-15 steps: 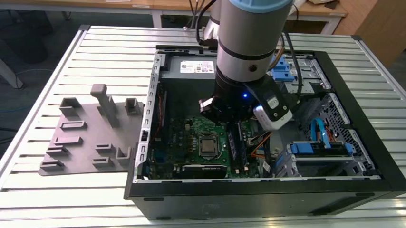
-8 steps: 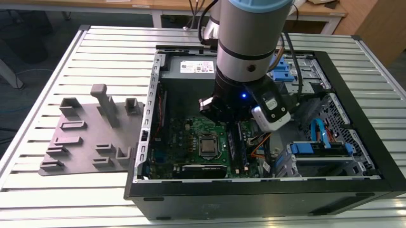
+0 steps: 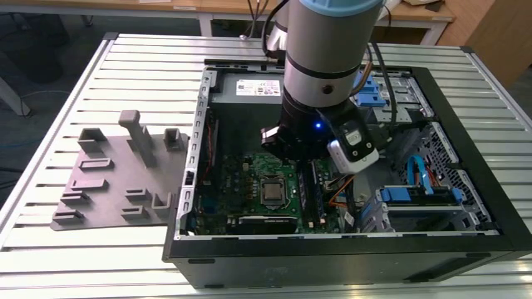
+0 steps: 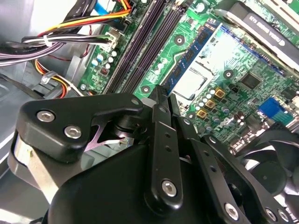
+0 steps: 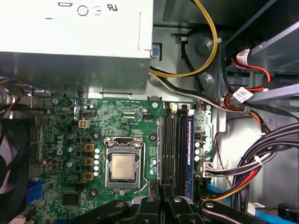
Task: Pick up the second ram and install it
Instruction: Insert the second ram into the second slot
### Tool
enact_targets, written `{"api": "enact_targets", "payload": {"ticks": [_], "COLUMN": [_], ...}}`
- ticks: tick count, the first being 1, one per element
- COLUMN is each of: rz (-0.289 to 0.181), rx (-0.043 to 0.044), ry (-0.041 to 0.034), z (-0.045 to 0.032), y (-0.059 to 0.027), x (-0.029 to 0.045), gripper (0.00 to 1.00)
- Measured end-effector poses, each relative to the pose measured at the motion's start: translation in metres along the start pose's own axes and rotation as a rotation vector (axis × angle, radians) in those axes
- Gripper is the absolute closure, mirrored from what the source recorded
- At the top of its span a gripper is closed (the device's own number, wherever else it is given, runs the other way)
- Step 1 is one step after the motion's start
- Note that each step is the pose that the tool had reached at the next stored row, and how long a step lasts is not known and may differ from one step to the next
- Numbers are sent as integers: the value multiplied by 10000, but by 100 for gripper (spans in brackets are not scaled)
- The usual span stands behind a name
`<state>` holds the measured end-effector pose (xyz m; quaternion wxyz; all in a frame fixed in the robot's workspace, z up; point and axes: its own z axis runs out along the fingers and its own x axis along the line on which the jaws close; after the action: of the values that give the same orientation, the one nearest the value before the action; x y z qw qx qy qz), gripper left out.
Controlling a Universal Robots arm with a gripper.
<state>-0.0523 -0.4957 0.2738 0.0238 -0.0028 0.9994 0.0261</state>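
Reaches down into the open computer case (image 3: 465,124) on the slatted table (image 3: 149,62), wrist low over the green motherboard (image 3: 249,180). Clamps the gripper (image 4: 161,93) on the second ram (image 4: 191,58), fingers (image 4: 159,140) pressed close together with the stick's near end caught between their tips. Holds the stick on edge, clear of the board, reaching straight out from the fingertips in the second wrist view. Crosses in front of one side of the processor socket (image 4: 191,86) there, chips and blue face turned to the camera. Runs parallel to the dark memory slots (image 4: 140,42), just beside them on the socket side, not seated in any of them. Puts the fingertips, in the first wrist view, at the line between the processor socket and the memory slots. Shows there another blue stick (image 5: 189,149) seated upright in the slot nearest the cable bundle (image 5: 243,168). Leaves the grey tray (image 3: 108,180) with its upright posts on the table at the exterior view's left, well apart from the gripper.
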Motion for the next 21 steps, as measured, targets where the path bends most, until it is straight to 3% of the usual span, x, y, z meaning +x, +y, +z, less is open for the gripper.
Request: {"api": "enact_targets", "payload": {"ticks": [21], "rz": [1214], "rx": [58], "ry": [-63], "z": [4], "y": [0], "x": [0], "gripper": [89]}}
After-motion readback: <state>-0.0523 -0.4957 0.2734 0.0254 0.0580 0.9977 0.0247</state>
